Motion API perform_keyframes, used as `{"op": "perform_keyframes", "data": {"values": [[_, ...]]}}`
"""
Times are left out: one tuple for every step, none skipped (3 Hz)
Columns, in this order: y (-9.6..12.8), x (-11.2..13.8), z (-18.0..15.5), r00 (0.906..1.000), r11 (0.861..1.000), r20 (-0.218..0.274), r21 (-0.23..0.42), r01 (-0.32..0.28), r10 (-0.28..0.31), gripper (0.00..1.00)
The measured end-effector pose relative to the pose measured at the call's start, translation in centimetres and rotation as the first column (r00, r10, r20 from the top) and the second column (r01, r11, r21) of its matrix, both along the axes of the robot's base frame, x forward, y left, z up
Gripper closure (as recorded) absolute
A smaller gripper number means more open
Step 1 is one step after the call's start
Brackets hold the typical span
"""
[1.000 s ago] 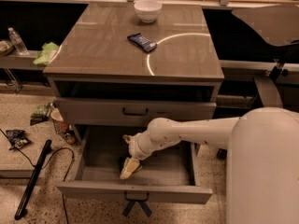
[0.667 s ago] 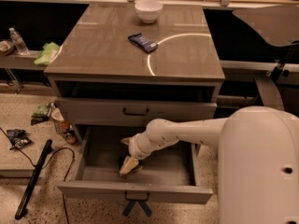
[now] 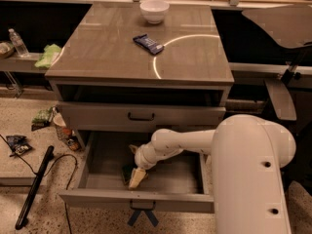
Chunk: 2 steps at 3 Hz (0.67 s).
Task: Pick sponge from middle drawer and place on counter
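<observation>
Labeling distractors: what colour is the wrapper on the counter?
Wrapper dark blue, camera view. Gripper in middle drawer at sponge.

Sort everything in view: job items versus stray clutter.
Job: sponge, middle drawer, counter, pincer down inside the drawer at the sponge.
Lying about: white bowl, blue snack wrapper, green cloth, water bottle, floor wrappers.

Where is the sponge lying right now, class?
In the camera view, the sponge lies inside the open middle drawer, near its front wall, left of centre, with the pincer right beside it.
</observation>
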<state>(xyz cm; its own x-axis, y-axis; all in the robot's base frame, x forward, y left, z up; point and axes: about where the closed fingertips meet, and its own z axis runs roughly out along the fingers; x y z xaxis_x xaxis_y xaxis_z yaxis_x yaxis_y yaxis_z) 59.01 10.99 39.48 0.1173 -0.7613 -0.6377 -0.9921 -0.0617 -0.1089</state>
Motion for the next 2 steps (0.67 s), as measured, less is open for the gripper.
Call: {"op": "perform_keyframes", "data": {"values": [[-0.2, 0.3, -2.3, 0.9998, 1.000, -0.017, -0.005, 0.006, -0.006, 0.08], [-0.2, 0.6, -3.7, 0.9996, 1.000, -0.026, -0.008, 0.012, -0.012, 0.30]]}}
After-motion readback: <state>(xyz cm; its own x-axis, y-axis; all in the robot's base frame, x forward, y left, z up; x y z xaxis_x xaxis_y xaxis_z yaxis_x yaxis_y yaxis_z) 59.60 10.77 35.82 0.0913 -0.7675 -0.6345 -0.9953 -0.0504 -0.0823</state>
